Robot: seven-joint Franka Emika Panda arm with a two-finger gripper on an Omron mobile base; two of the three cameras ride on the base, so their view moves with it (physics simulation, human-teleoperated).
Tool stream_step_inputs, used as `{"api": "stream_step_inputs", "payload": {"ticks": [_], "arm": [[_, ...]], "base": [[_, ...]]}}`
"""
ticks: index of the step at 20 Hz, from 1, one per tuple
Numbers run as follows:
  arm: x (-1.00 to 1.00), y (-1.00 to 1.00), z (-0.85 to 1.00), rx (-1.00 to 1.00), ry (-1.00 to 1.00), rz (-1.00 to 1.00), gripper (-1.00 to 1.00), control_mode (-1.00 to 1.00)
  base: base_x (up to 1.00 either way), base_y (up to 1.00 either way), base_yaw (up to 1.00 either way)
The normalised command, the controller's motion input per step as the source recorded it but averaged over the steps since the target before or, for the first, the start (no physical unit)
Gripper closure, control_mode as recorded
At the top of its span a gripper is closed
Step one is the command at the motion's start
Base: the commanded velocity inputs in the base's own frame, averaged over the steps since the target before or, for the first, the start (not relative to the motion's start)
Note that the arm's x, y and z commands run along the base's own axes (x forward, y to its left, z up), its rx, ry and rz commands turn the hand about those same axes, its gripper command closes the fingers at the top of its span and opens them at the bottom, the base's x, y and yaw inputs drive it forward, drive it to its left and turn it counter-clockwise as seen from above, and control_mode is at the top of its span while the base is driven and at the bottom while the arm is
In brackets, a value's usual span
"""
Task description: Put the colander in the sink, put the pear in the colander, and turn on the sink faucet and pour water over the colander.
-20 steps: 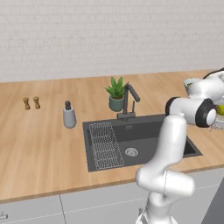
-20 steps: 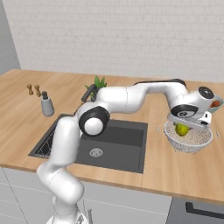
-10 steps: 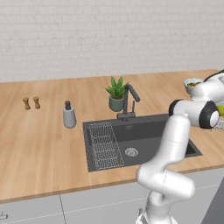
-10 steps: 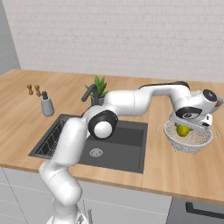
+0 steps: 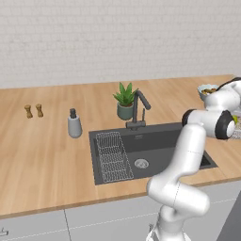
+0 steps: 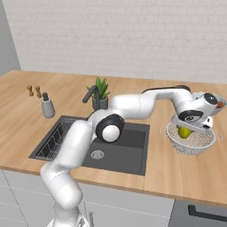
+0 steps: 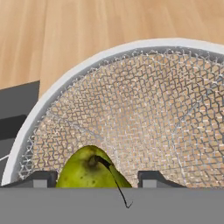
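The colander [image 6: 191, 142], a round wire-mesh bowl with a pale rim [image 7: 87, 63], stands on the wooden counter just right of the dark sink [image 6: 119, 142]. My gripper [image 6: 188, 125] reaches down into it and is shut on the yellow-green pear [image 6: 182, 133]. In the hand view the pear [image 7: 89, 170] sits between my two fingertips [image 7: 41, 179], stem toward the camera, above the mesh floor. The sink faucet [image 6: 91, 94] stands behind the basin, its spout over the sink [image 5: 150, 150]; no water runs. The arm hides most of the colander in the left base view.
A flat wire rack [image 5: 112, 155] lies in the sink's left half. A potted plant [image 5: 124, 101] stands beside the faucet [image 5: 139, 106], and a soap dispenser [image 5: 74, 124] and two small shakers [image 5: 34, 111] are to the left. A fruit bowl [image 5: 207, 89] sits behind the colander.
The arm's elbow has swung a little to the right. The gripper stays at the colander with the pear between its fingers.
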Motion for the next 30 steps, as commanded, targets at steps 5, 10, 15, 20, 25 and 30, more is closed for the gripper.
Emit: {"api": "stream_step_inputs", "payload": {"ticks": [5,10,15,20,25,30], "arm": [[0.11,0.00,-0.10,0.00,0.00,0.00,-1.00,-1.00],[0.00,0.00,0.00,0.00,0.00,0.00,-1.00,-1.00],[0.00,0.00,0.00,0.00,0.00,0.00,-1.00,-1.00],[0.00,-0.01,0.02,0.00,0.00,0.00,-1.00,-1.00],[-0.20,-0.06,0.52,0.00,0.00,-0.01,-1.00,-1.00],[-0.65,0.00,0.26,0.00,0.00,-0.20,-1.00,-1.00]], "base": [[0.00,0.00,0.00],[0.00,0.00,0.00],[0.00,0.00,0.00],[0.00,0.00,0.00],[0.00,0.00,0.00],[0.00,0.00,0.00]]}}
